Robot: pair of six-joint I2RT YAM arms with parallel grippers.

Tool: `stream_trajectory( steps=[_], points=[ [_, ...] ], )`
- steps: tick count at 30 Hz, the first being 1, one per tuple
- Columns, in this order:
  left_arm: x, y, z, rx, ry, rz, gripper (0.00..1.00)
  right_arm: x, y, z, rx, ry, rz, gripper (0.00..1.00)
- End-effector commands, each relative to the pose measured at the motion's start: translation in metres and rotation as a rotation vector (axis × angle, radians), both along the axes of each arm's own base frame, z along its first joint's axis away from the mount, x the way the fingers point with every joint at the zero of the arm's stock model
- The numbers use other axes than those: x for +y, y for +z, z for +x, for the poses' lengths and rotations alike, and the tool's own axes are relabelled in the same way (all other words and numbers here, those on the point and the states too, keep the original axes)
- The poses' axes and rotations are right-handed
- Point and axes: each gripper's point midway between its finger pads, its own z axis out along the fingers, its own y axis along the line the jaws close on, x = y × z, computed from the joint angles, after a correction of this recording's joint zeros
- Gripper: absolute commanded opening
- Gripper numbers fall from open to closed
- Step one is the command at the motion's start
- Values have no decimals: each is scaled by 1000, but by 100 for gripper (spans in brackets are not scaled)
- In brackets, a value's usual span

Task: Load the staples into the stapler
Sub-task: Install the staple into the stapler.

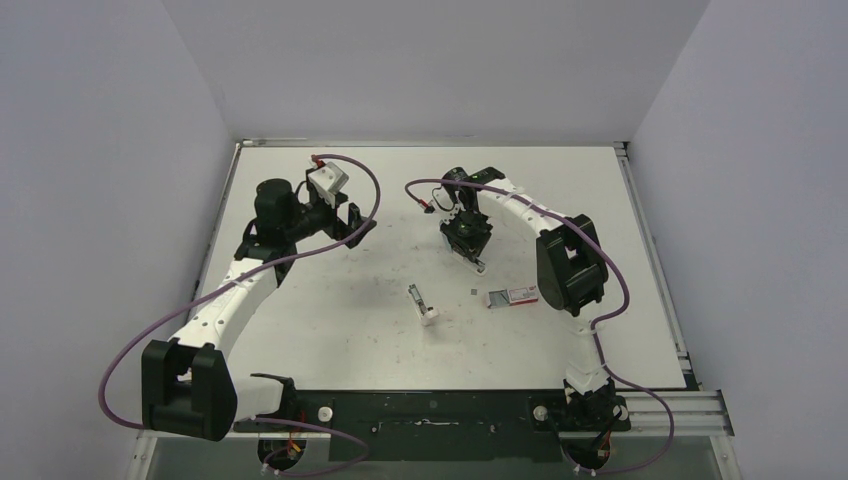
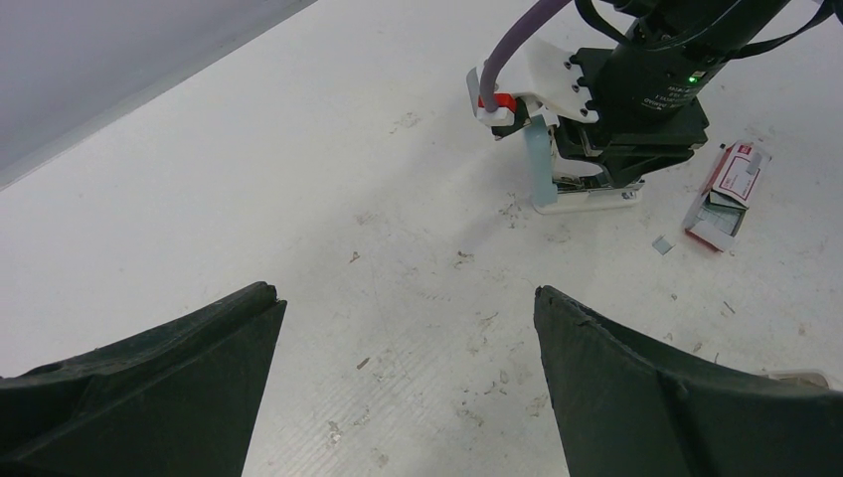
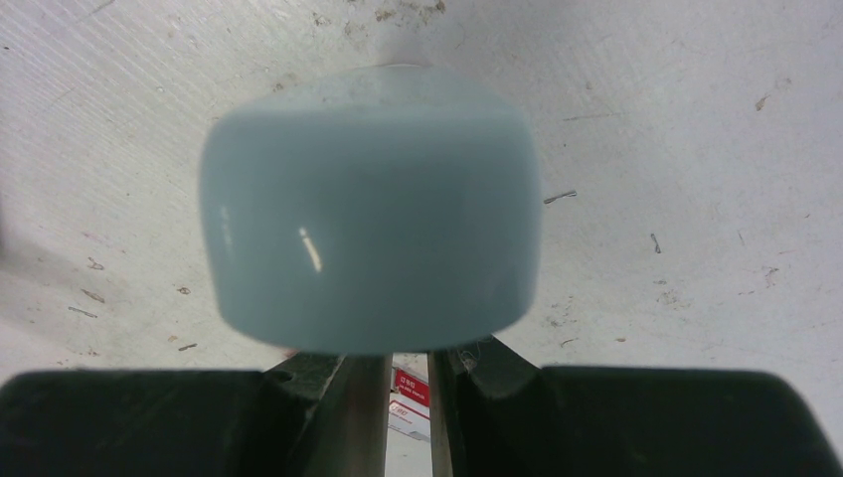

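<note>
The right fingers [image 1: 476, 256] are down over the stapler [image 2: 587, 199], and from above the arm hides nearly all of it. From the side I can see its white base flat on the worktop [image 1: 330, 330] and its pale blue lid standing up at one end. The right wrist view is mostly filled by that lid's rounded end, out of focus. Below it the fingers are drawn almost together, leaving a thin slit with something silvery on either side. I can't tell whether they grip anything.

The left fingers [image 1: 355, 222] are spread wide, holding nothing, well apart from the stapler. The red-and-white box [image 1: 512, 296] lies open near the stapler. A tiny grey staple strip [image 1: 473, 293] lies loose beside the box. A small grey-and-white object [image 1: 422, 303] lies nearer the arms, and I can't make out what it is.
</note>
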Motion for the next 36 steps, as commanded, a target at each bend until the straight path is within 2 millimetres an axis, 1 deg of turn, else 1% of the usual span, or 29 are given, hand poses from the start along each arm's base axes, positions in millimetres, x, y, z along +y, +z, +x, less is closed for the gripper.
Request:
stream_trajectory(
  steps=[1,16,23,30,36],
  points=[
    [3,19,0,-65,2,-2,97,-2,-6,8,-16,-16,-17,6],
    [5,19,-1,-66,5,2,97,0,-9,11,-12,-17,-12,9],
    [5,19,-1,-66,5,2,97,2,-7,13,-18,-12,-4,12],
    [6,20,-1,-67,5,5,97,4,-8,13,-14,-9,2,15],
    [6,20,-1,-67,4,5,97,4,-8,12,-9,-11,-1,15]
  ],
)
